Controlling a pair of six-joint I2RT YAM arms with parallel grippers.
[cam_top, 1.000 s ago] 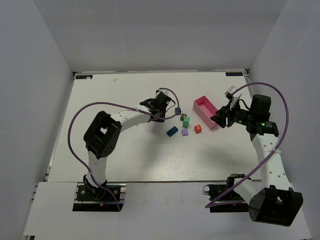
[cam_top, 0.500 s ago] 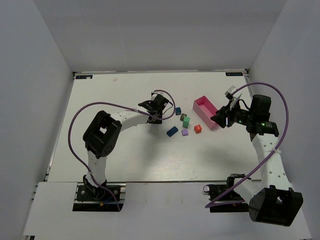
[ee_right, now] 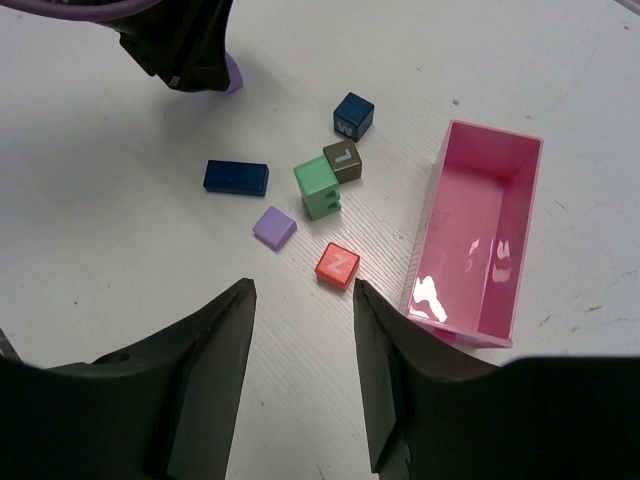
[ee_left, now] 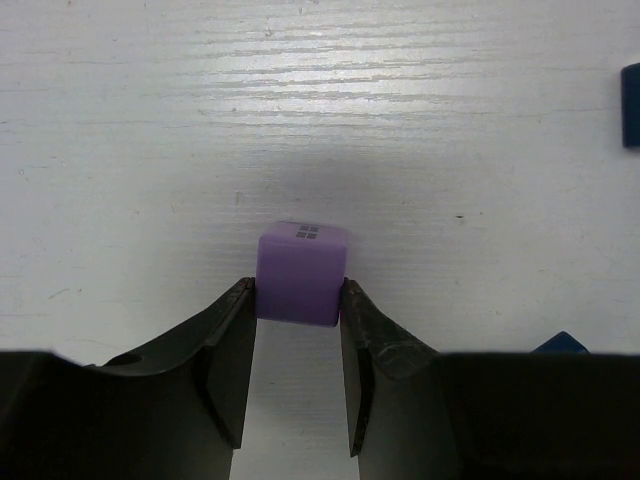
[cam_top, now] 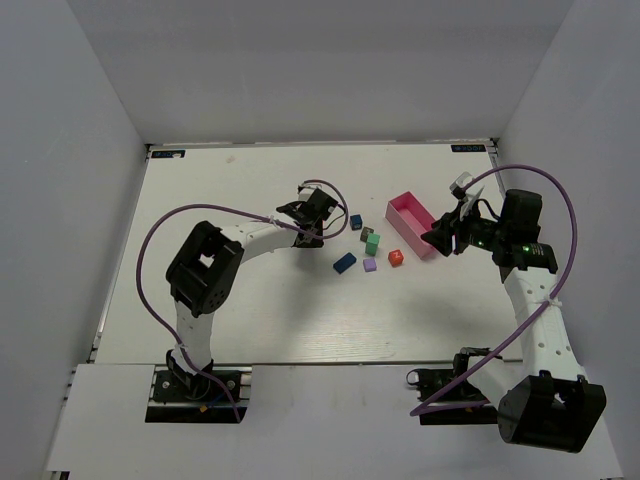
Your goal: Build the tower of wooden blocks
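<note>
**Left wrist view.** My left tool (ee_left: 297, 292) is clamped on a lilac cube (ee_left: 300, 268), with one finger pressed to each side face. The cube's top bears a small dark mark. I cannot tell whether the cube rests on the white worktop (ee_left: 150, 150) or hangs just above it.

**Overhead view.** The left tool (cam_top: 322, 212) sits just left of the loose blocks, near mid-worktop. My right tool (cam_top: 440, 240) is beside the near end of the pink tray (cam_top: 411, 223).

**Right wrist view.** The right tool (ee_right: 302, 287) hovers with its fingers apart and nothing between them. Below it, the loose blocks each lie singly on the worktop:
- A dark blue cube (ee_right: 353, 115) lies farthest out.
- An olive cube (ee_right: 343, 158) touches a corner of the green block (ee_right: 318, 188).
- A dark blue brick (ee_right: 236, 177) lies flat to the left of the green block.
- A lilac cube (ee_right: 274, 227) and a red cube (ee_right: 337, 264) lie nearest me, apart from each other.

The tray stands just right of this group.
</note>
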